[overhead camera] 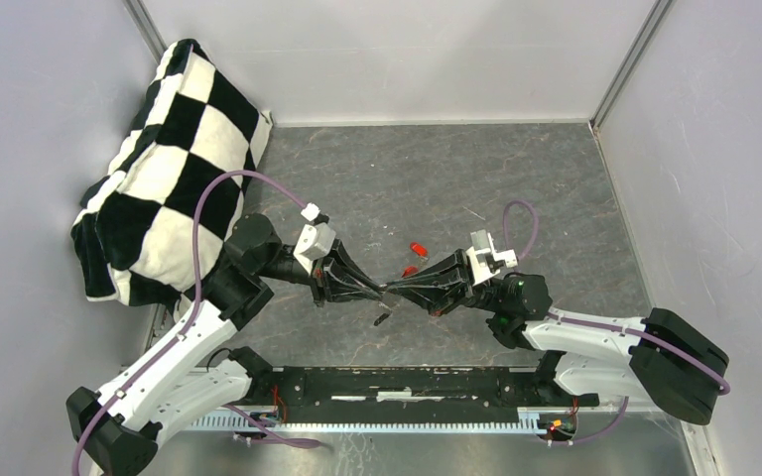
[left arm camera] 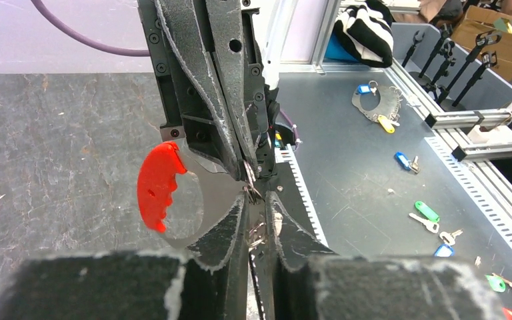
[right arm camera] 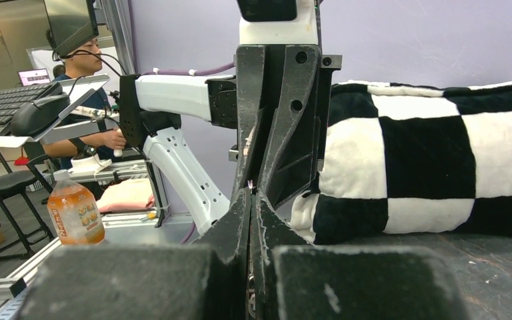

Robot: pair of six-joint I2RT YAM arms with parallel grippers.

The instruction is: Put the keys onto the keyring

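Left wrist: keyring [left arm camera: 167,193] just beside left pincer [left arm camera: 257,207].

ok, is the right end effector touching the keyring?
Touching. In the left wrist view the right end effector has its fingertips pinched on the keyring, on the metal arc beside the red band.

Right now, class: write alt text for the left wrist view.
Two black grippers meet tip to tip over a grey table: the right gripper, from above, pinches a red-banded keyring; the left gripper enters from below. Coloured key tags lie beyond.
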